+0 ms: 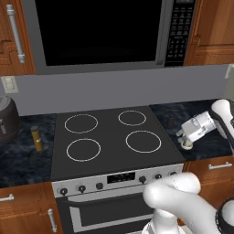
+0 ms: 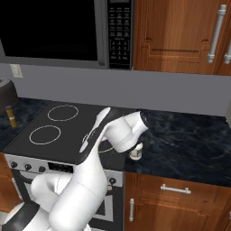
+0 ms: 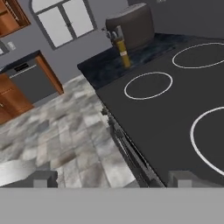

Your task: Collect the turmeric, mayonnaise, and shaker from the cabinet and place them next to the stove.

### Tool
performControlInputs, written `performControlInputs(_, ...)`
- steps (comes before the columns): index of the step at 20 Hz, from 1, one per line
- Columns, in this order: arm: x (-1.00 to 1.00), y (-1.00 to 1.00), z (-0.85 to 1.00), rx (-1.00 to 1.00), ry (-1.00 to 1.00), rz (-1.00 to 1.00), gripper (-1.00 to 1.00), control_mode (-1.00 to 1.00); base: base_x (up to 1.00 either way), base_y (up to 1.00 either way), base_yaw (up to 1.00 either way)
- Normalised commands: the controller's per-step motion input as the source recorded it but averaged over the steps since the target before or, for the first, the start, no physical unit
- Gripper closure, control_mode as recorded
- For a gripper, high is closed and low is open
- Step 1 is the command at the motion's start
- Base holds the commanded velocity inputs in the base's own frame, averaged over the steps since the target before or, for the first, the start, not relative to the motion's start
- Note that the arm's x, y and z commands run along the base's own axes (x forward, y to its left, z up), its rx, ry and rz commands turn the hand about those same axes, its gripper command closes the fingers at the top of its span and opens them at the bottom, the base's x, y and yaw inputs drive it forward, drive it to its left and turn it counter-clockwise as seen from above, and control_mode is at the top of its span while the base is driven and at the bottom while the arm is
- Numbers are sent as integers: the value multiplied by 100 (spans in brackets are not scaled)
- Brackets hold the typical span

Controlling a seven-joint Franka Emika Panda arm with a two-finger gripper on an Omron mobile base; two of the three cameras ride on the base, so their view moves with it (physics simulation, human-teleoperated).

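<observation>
The stove has a black top with white ring burners. The turmeric, a slim olive-yellow bottle, stands upright on the dark counter left of it. My gripper hovers low at the stove's right edge, pointing left across the burners. It is open, its fingertips wide apart with nothing between them. Just under the hand a small pale squat jar stands on the counter. Its top is hidden, so I cannot tell whether it is the mayonnaise or the shaker.
A black microwave hangs over the stove between reddish-brown wall cabinets with shut doors. A dark round appliance sits behind the turmeric. Dark counter stretches right of the jar.
</observation>
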Motion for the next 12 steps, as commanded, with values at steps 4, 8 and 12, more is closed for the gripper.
performControlInputs(4, -100, 68, 7, 0, 0, -11, -100, -100, 0, 0, 0)
performControlInputs(8, -75, 70, 46, -2, 0, -10, -100, -100, 0, 0, 0)
performControlInputs(12, -32, 73, 77, -9, 0, -7, -100, -100, 0, 0, 0)
